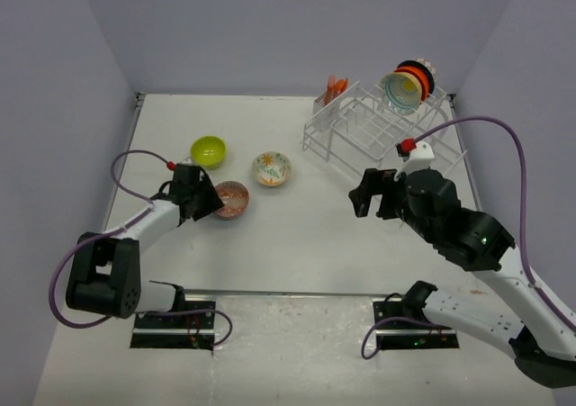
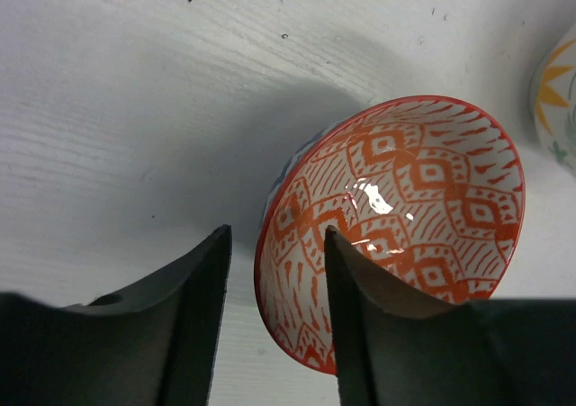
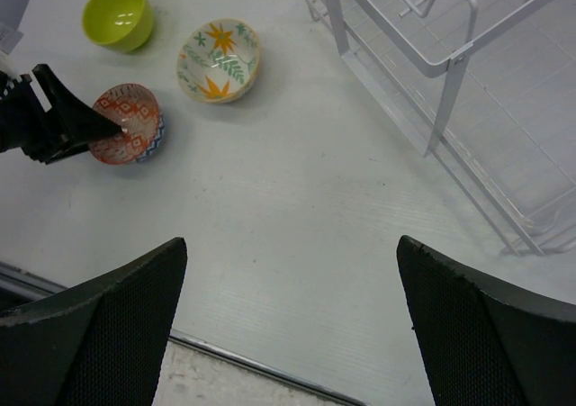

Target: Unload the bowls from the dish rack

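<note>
A pink-red patterned bowl rests on the table at the left. My left gripper straddles its near rim, one finger inside and one outside, jaws open with a gap to the rim; the bowl fills part of the left wrist view. A lime green bowl and a white floral bowl stand just beyond it. The white wire dish rack at the back right holds three upright bowls at its far end. My right gripper is wide open and empty, above the table in front of the rack.
Orange utensils stand in the rack's corner basket. The right wrist view shows the three table bowls, the left fingers and the rack's near corner. Grey walls enclose the table on three sides.
</note>
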